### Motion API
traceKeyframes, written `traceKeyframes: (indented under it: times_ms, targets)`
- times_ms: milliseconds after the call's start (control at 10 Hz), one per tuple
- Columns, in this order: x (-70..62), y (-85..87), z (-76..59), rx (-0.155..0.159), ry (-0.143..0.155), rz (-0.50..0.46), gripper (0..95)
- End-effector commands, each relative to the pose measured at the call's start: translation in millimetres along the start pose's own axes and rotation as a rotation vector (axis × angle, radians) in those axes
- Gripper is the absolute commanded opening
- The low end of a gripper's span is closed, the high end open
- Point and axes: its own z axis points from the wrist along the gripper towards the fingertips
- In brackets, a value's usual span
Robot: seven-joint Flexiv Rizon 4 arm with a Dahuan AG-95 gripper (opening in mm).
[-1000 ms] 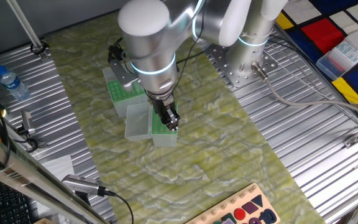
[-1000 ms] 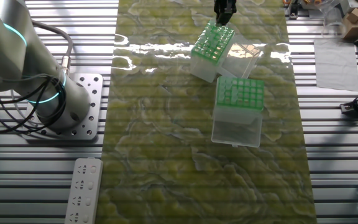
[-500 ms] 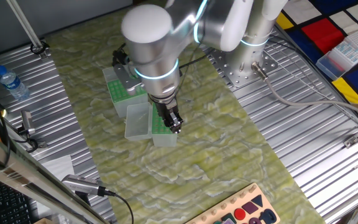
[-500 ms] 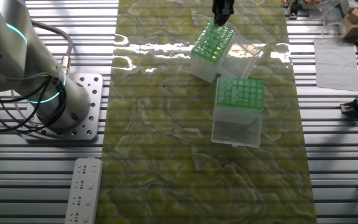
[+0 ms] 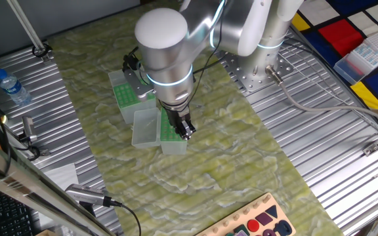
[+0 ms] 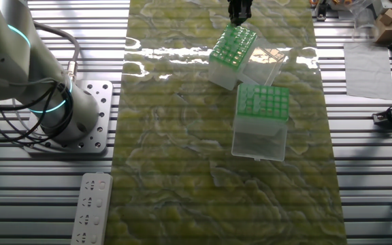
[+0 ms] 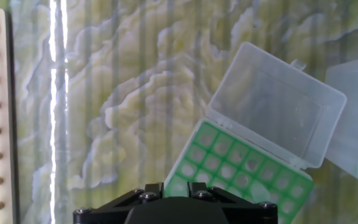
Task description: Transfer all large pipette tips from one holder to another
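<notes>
A: Hovering above the near holder (image 6: 233, 47), the pincer (image 6: 239, 11) hangs at its twelve o'clock edge; whether its fingers are spread, I cannot tell.

B: And the large pipette tips (image 6: 263, 101)?

A: They seem to sit in the other holder (image 6: 262, 107), at five o'clock on the bench (image 6: 182, 170). I'd centre over one cell, descend straight, and avoid the open lid (image 7: 277, 109).

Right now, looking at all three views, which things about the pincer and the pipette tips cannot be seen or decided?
- Pincer: open or shut unclear; tiny in one fixed view, fingertips outside the hand view.
- Whether it holds a tip: no, it holds none.
- Far holder: partly hidden by the arm in one fixed view.
- Large pipette tips: which holes of the far holder are filled is mostly cut off in the hand view.
</notes>
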Motion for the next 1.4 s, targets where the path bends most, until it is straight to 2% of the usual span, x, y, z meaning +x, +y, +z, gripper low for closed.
traceKeyframes:
  times_ms: [100,1000,1100,1400]
  targets:
    - [-1.1,0.7,1.3,0.003,-0.003,0.0,19.0]
    - [-2.4,-0.2,6.1,0.011,-0.011,-0.013,19.0]
    - [-2.1,-0.4,6.4,0.013,-0.014,-0.015,0.0]
    - [-1.6,-0.9,5.0,0.028,-0.006,-0.043,0.0]
